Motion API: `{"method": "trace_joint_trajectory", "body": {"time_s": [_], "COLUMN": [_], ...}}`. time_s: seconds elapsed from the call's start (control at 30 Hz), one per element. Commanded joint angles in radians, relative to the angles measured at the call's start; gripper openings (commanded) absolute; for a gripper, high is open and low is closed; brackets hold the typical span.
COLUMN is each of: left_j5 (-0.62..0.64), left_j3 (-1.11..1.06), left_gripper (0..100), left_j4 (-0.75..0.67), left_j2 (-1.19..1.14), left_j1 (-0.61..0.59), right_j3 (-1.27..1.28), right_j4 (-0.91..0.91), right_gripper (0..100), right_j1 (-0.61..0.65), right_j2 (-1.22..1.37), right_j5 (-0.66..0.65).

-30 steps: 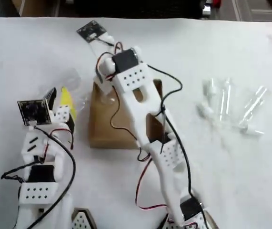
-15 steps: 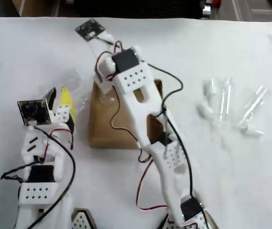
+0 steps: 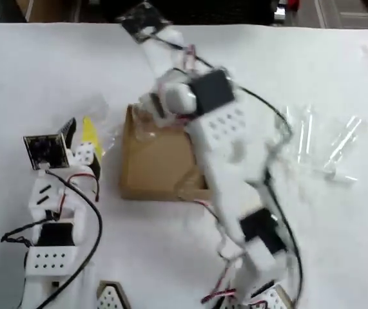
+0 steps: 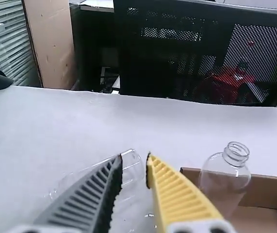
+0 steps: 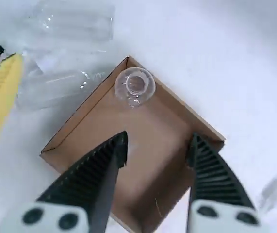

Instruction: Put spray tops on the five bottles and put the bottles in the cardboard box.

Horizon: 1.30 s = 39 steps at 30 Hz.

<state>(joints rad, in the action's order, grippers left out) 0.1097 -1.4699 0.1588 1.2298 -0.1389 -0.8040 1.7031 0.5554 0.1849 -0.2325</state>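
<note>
The right claw [image 5: 158,143] hangs above the brown cardboard box [image 5: 177,126] with its two black fingers spread wide and nothing between them. The box's floor shows through the gap. One clear plastic bottle without a top [image 5: 135,86] stands upright in a corner of the box, its open mouth facing up. The left claw [image 4: 134,162], which has one grey finger and one yellow, sits low over the white counter [image 3: 42,64] just beside the box. Its tips are parted only by a narrow gap. The closed base of a second clear bottle lying on its side [image 4: 131,159] shows at that gap. Whether the fingers press on this bottle cannot be told. Another clear uncapped bottle [image 5: 75,22] lies on the counter a little beyond it. On the far side of the box from the left claw, the loose spray tops with thin clear tubes [image 3: 330,171] lie scattered on the counter, well apart from both claws.
</note>
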Motion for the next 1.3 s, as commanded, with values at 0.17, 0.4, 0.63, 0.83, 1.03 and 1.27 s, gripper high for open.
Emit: {"method": "trace_joint_trajectory", "body": {"time_s": [0.17,0.4,0.63,0.83,1.03,1.27], "left_j5": [0.002,0.002,0.002,0.002,0.002,0.002], "left_j3": [0.012,0.012,0.017,0.018,0.017,0.014], "left_gripper": [8,8,8,8,8,8], "left_j4": [-0.034,-0.029,-0.029,-0.028,-0.028,-0.028], "left_j2": [-0.001,-0.002,0.001,0.001,0.002,0.002], "left_j1": [-0.007,-0.007,-0.007,-0.007,0.001,0.002], "right_j3": [0.439,0.961,1.326,1.462,1.465,1.536], "right_j4": [-0.024,-0.294,-0.667,-0.84,-0.839,-0.935], "right_gripper": [17.6,17.6,17.6,17.6,17.7,17.7], "right_j1": [-0.329,-0.435,-0.556,-0.565,-0.565,-0.558], "right_j2": [-0.504,-0.568,-0.605,-0.616,-0.608,-0.608], "right_j5": [0.014,0.137,0.304,0.374,0.428,0.479]}}
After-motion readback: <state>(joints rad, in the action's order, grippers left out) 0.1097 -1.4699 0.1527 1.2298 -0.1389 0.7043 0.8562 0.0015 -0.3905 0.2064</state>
